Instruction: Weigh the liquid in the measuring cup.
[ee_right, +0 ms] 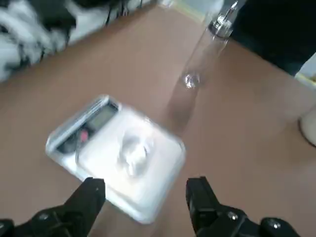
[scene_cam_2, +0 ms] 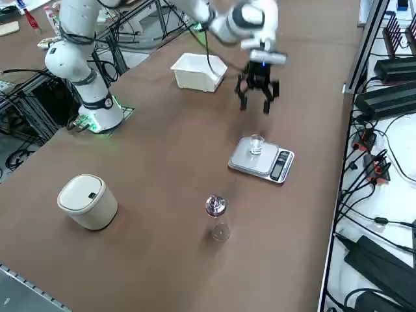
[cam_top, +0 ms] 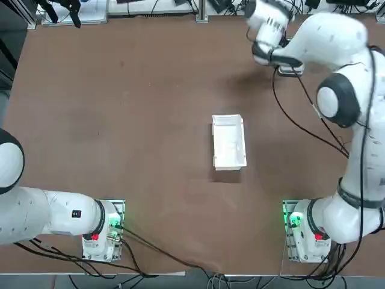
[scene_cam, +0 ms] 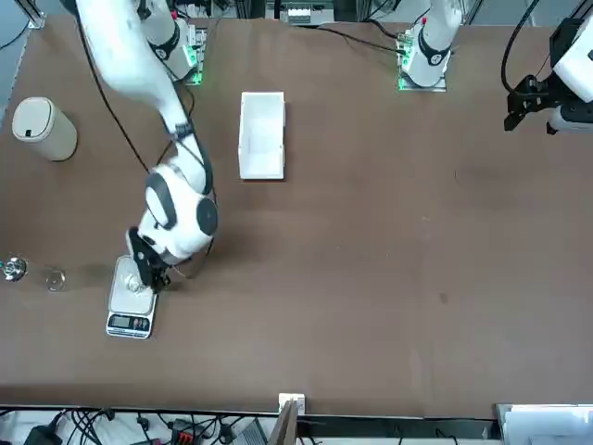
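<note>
Spanning the scene, the brown table [scene_cam_2: 162, 162] carries a scale [scene_cam_2: 261, 160] with the measuring cup [scene_cam_2: 256, 144] on it; above, the right gripper [scene_cam_2: 256, 99] hangs empty, fingers spread.

Claw [scene_cam_2: 257, 97] clear above cup [scene_cam_2: 256, 144]; glassware [scene_cam_2: 216, 207] nearby.

The brown worktop [scene_cam_2: 162, 162] carries a scale [scene_cam_2: 262, 160], a white box [scene_cam_2: 198, 71], a lidded canister [scene_cam_2: 88, 201] and a clear bottle with a metal top.
</note>
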You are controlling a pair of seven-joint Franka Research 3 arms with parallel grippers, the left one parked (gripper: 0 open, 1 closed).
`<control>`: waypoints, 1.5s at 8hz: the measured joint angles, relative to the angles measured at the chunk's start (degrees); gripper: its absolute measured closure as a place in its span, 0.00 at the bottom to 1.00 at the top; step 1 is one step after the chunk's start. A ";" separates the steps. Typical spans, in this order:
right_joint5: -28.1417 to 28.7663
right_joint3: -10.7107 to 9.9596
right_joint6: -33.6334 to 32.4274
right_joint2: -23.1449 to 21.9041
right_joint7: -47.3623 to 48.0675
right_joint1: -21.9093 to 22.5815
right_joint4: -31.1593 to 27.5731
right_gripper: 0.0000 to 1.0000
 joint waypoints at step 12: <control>42.70 -0.98 -12.79 -31.55 -90.59 -17.67 -4.71 0.00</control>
